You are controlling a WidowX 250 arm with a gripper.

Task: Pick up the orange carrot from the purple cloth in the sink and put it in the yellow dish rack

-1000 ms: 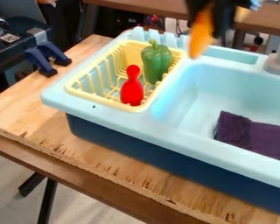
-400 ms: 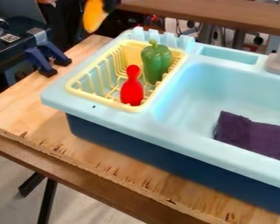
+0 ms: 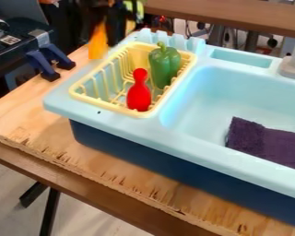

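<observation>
Camera view: end effector (image 3: 107,26) holds 1 orange obj. (image 3: 98,45) nr. basket (image 3: 107,107).

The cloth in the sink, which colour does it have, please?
The cloth is dark purple; the camera view shows it best.

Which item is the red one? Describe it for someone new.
Find the light-blue sink unit on the wooden table. In its left part sits a yellow rack. Inside, the red bowling-pin-shaped item stands nearer the camera than the green pepper.
</observation>
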